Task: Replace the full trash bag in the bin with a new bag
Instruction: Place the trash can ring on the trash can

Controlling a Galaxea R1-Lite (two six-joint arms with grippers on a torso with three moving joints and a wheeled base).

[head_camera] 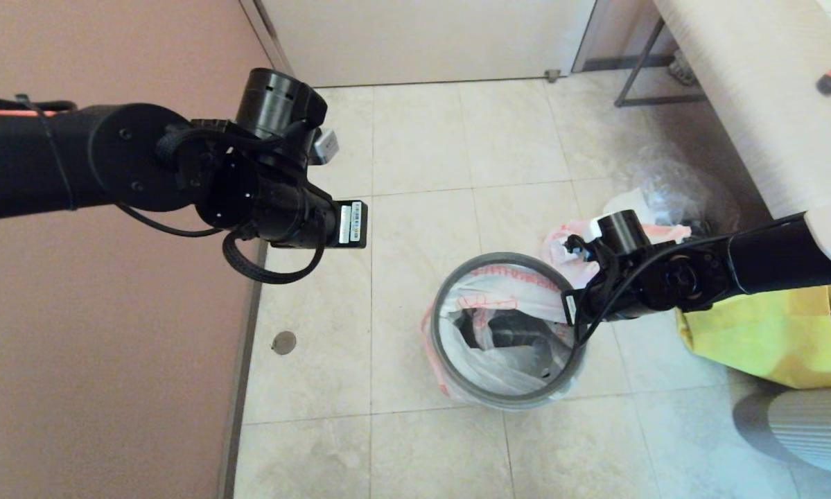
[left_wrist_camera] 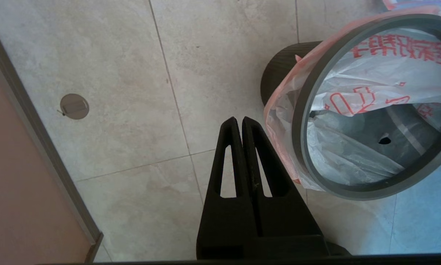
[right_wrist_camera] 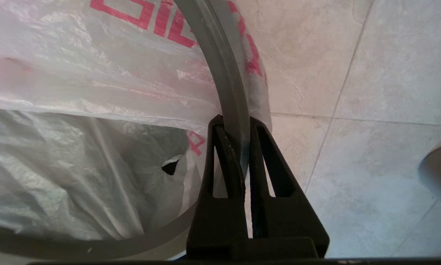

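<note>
The bin (left_wrist_camera: 279, 70) stands on the tiled floor, its black wall showing below a dark grey hoop rim (head_camera: 505, 400) that sits tilted at its mouth. The new bag (head_camera: 505, 294), white with orange-red print, lines the inside and folds out over the edge under the hoop. My right gripper (right_wrist_camera: 235, 123) is shut on the hoop rim (right_wrist_camera: 213, 55) at the bin's right side, with bag film caught beside it. The left gripper (left_wrist_camera: 239, 119) hangs shut and empty above the floor, left of the bin. The full trash bag (head_camera: 566, 244) lies behind the bin, partly hidden by my right arm.
A yellow fabric tote (head_camera: 768, 339) stands right of the bin and a clear plastic bag (head_camera: 671, 187) lies behind it. A table (head_camera: 755, 90) runs along the right, a pink wall (head_camera: 110, 346) along the left. A round floor drain (head_camera: 283, 342) lies left of the bin.
</note>
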